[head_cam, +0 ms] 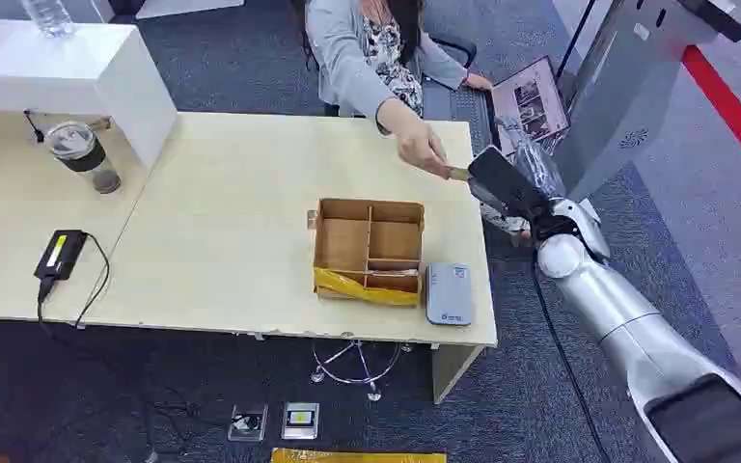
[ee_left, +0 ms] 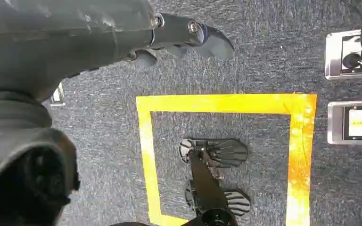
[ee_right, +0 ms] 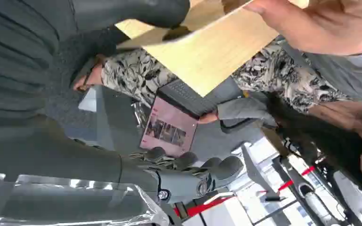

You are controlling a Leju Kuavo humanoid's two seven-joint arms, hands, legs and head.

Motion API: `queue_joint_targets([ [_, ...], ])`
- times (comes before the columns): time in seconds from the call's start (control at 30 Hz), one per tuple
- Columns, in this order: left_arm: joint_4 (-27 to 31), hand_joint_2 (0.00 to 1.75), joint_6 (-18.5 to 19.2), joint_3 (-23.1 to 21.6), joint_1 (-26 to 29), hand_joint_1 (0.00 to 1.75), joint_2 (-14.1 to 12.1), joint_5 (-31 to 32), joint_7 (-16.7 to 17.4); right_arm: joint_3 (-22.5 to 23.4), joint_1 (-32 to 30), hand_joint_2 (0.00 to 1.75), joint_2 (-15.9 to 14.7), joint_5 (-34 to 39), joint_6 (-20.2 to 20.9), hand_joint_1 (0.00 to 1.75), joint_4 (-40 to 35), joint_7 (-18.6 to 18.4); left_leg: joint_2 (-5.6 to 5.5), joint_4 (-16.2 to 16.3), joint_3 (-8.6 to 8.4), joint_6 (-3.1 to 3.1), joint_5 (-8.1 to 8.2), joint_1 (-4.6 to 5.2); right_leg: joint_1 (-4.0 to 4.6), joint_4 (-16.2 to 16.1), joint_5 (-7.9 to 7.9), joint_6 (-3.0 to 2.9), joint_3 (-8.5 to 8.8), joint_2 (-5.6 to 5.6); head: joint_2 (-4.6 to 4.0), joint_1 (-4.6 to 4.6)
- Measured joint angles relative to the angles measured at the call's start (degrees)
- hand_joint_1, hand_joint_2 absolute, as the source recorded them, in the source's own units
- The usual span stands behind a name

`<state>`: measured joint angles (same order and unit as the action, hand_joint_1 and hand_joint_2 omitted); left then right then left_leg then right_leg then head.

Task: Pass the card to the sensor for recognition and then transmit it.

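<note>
My right hand [head_cam: 504, 183] is raised past the table's far right corner and holds a small tan card [head_cam: 458, 175] by one end. A person's hand [head_cam: 423, 148] grips the card's other end. In the right wrist view my thumb [ee_right: 136, 10] presses on the card [ee_right: 202, 18], and the person's hand [ee_right: 320, 23] is on it too. The grey card sensor [head_cam: 449, 293] lies flat near the table's front right corner, well in front of the card. My left hand [ee_left: 184, 37] hangs over the carpet and holds nothing.
An open cardboard box [head_cam: 369, 249] with dividers and yellow tape stands just left of the sensor. The seated person [head_cam: 362, 48] has a laptop [head_cam: 531, 101] behind the table. A cup [head_cam: 82, 154] and a black charger [head_cam: 61, 253] sit at the left.
</note>
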<state>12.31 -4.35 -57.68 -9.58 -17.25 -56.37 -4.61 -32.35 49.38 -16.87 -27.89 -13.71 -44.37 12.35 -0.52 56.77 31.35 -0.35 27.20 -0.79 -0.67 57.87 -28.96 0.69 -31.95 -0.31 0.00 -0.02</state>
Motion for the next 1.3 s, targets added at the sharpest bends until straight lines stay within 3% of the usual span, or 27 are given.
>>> queue_joint_targets([
  [0.2, 0.0, 0.00, 0.0, -0.2, 0.0, 0.00, 0.0, -1.0, 0.0, 0.3, 0.0, 1.75, 0.0, 2.0, 1.9, 1.75, -1.4, -0.3, 0.00, 0.0, 0.00, 0.00, 0.00, 0.00, 0.00, 0.0, 0.00, 0.00, -0.01, 0.01, 0.00, -0.02],
  [0.97, 0.0, 0.00, 0.0, -0.2, 0.0, 0.00, 0.0, -1.3, 0.0, 1.7, -0.1, 1.75, 0.2, 2.7, 0.9, 1.75, -2.2, 0.2, 0.00, 0.0, -0.02, 0.00, 0.00, 0.00, 0.00, 0.0, 0.00, 0.00, -0.02, 0.02, 0.00, 0.00],
  [1.3, 0.0, 0.00, 0.0, -0.2, 0.0, 0.00, -0.1, -2.1, 0.0, 1.8, -4.5, 1.75, -2.3, 1.7, 1.4, 1.75, -2.2, 0.2, 0.00, 0.0, 0.00, 0.00, 0.01, 0.00, 0.00, 0.0, 0.00, 0.00, -0.03, 0.00, 0.00, 0.00],
])
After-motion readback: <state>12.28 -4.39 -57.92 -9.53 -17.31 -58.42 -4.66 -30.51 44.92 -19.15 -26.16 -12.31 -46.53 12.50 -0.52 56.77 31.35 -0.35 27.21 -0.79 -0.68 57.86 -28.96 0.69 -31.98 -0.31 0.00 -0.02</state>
